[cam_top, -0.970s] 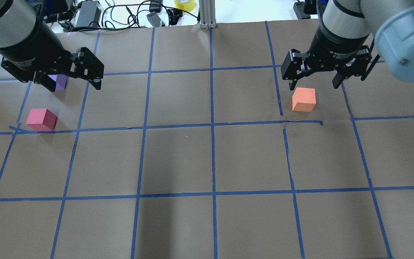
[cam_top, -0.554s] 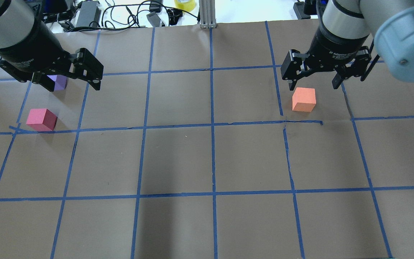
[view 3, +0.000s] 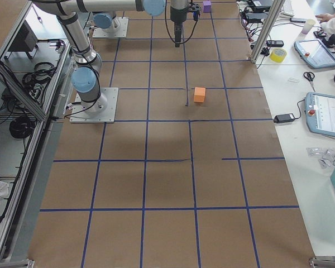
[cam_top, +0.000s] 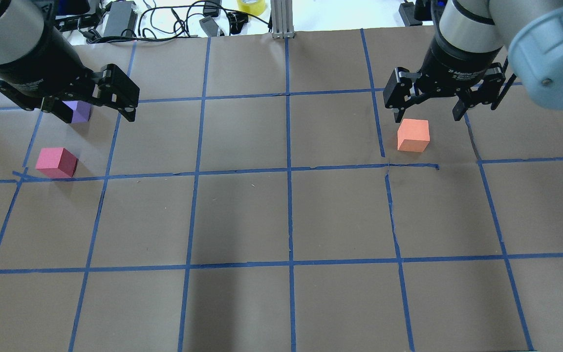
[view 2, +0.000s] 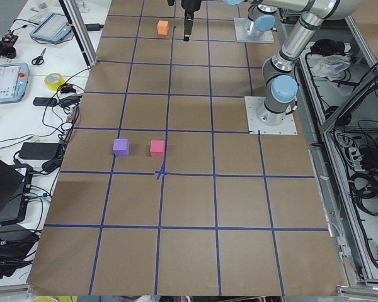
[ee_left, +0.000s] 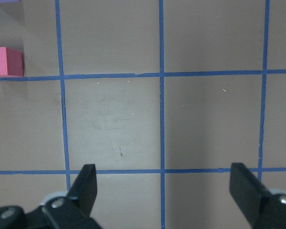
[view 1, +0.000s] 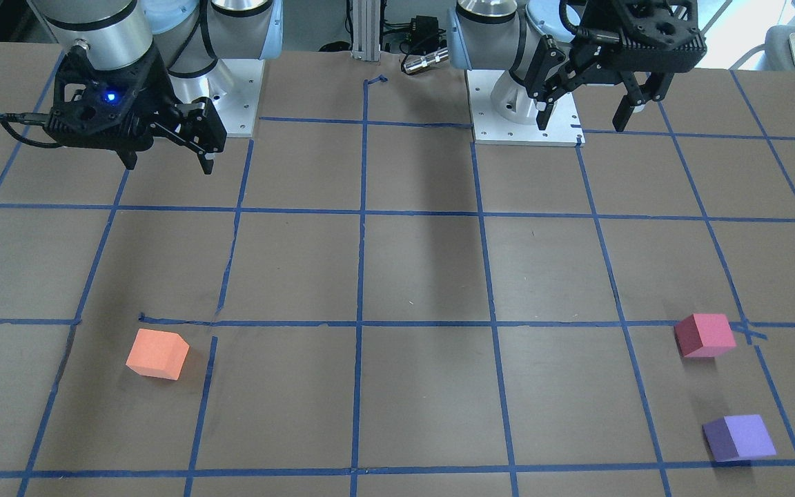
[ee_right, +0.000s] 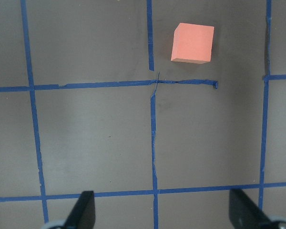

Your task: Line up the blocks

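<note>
From overhead, the left gripper [cam_top: 99, 116] partly hides the purple block [cam_top: 79, 112].

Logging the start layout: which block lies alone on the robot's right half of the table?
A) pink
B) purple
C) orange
C: the orange block lies by the right pincer; the pink block and purple block sit on the left side.

I counted 1 orange block [cam_top: 413, 135] | 1 pinkish-red block [cam_top: 56, 162] | 1 purple block [view 1: 739, 437] | that made 3 blocks | I had 1 left gripper [ee_left: 163, 176] | 1 right gripper [ee_right: 162, 198] | that made 2 grippers | I saw 1 yellow tape roll [view 2: 53, 80] | 1 pair of scissors [view 2: 39, 57]
</note>
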